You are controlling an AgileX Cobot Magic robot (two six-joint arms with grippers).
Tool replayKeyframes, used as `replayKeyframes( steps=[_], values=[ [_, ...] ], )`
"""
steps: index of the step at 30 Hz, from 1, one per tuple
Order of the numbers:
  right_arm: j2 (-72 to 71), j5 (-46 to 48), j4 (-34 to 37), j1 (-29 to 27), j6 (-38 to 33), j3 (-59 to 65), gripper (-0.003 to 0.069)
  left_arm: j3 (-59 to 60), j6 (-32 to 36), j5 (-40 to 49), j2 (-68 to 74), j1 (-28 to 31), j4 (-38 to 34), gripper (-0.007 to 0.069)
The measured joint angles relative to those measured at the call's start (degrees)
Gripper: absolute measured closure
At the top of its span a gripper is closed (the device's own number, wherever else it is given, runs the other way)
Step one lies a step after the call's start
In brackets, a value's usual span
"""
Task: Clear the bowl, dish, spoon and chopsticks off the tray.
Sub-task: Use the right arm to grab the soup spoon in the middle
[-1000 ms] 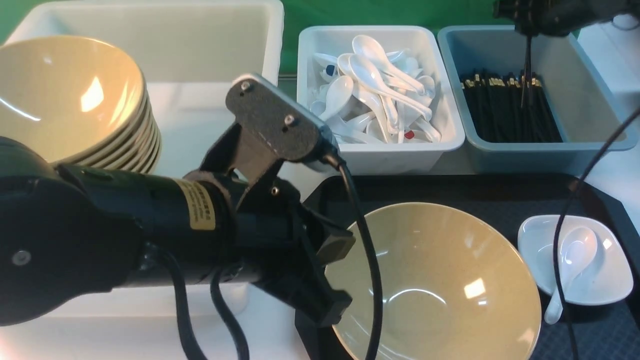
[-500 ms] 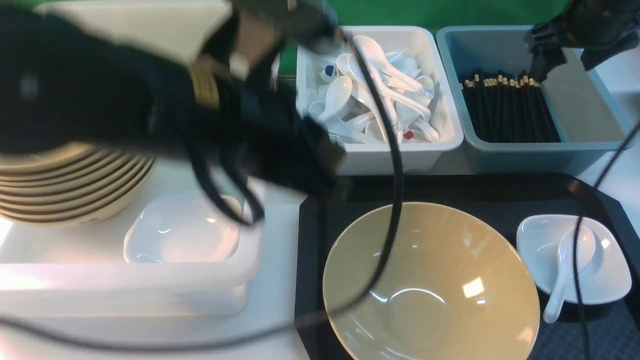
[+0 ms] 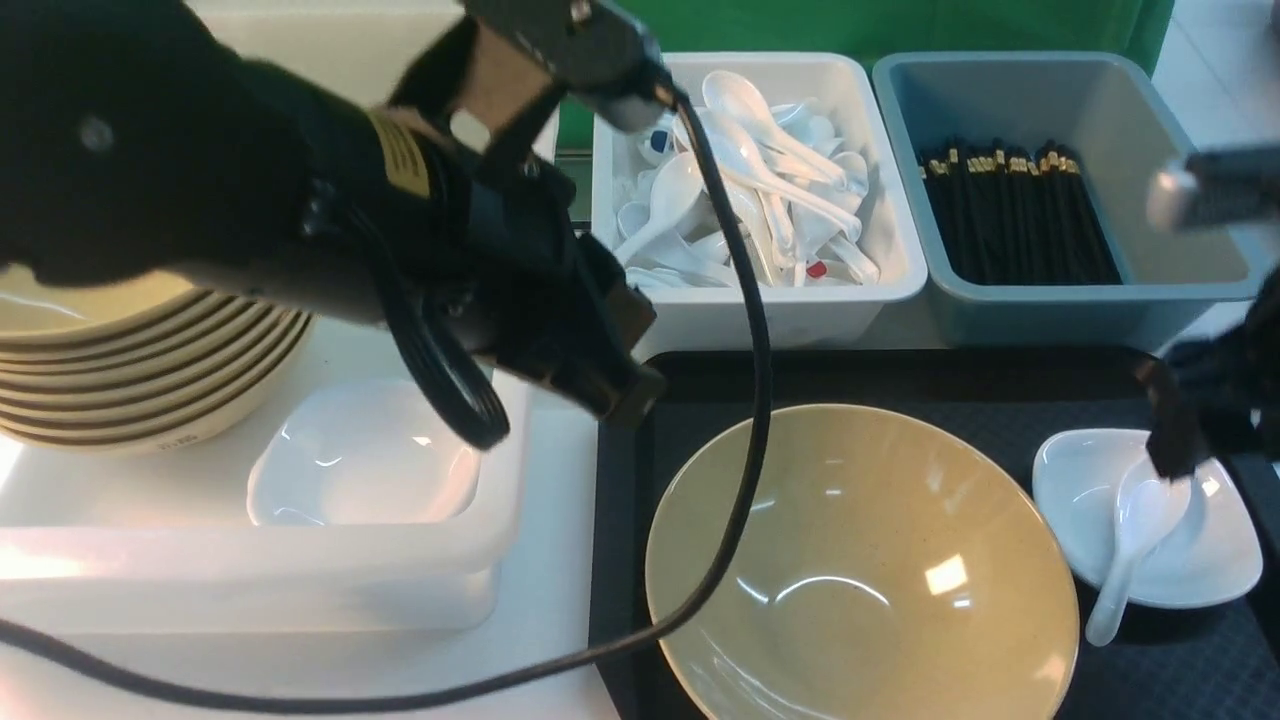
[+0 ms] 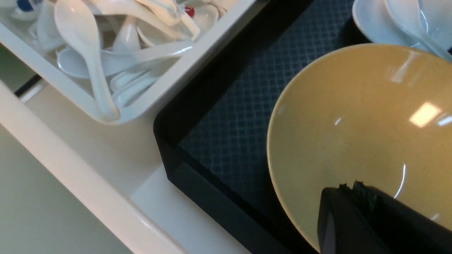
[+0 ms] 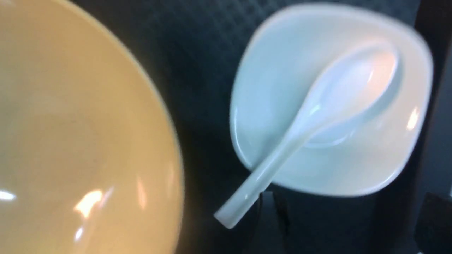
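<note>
The tan-yellow bowl (image 3: 860,570) stands on the black tray (image 3: 1000,390), also in the left wrist view (image 4: 353,116). The white dish (image 3: 1190,560) sits at the tray's right with the spoon (image 3: 1135,540) lying in it, handle over the near rim. My left gripper (image 3: 615,395) is shut and empty, above the tray's far left corner; in its wrist view (image 4: 349,185) it is over the bowl. My right gripper (image 3: 1220,440) is open just above the dish, as its wrist view (image 5: 349,225) shows, with dish (image 5: 353,169) and spoon (image 5: 317,116). No chopsticks lie on the tray.
A white tub (image 3: 250,590) at left holds a stack of bowls (image 3: 150,370) and a white dish (image 3: 365,465). A white bin of spoons (image 3: 760,180) and a grey-blue bin (image 3: 1000,100) of black chopsticks (image 3: 1020,215) stand behind the tray. The left arm's cable (image 3: 745,420) hangs over the bowl.
My left arm rose and pulled back from the bowl's left edge. My right gripper no longer holds the chopstick it held over the grey-blue bin and came down to the dish.
</note>
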Motion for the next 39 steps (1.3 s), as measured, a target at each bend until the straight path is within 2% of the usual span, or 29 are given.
replayKeyframes(
  steps=[7,15,22,27,32,35,39],
  values=[
    [2.88,-12.63,0.06,0.00,10.72,10.18,0.0130,1.90,1.76,-1.45,0.00,0.00,-2.68,0.0640],
    [13.20,-18.62,0.06,0.00,16.47,7.82,0.0131,2.24,2.39,-1.27,0.00,0.00,-3.30,0.0640],
    [17.49,-17.04,0.00,0.00,16.28,2.79,0.0148,2.24,2.52,0.20,0.00,0.00,-3.58,0.0640],
    [18.36,-13.94,0.00,0.00,14.64,2.60,0.0204,2.24,2.57,1.29,0.00,0.00,-3.58,0.0640],
    [18.58,-7.69,-0.05,0.00,9.82,2.60,0.0272,2.24,2.97,1.46,0.00,0.00,-3.58,0.0640],
    [18.66,-7.65,-0.05,0.00,9.31,2.60,0.0297,2.24,2.97,1.46,0.00,0.00,-3.58,0.0640],
    [18.73,-9.39,-0.05,0.00,8.03,2.60,0.0370,2.24,2.97,1.41,0.00,0.00,-3.58,0.0640]
  ],
)
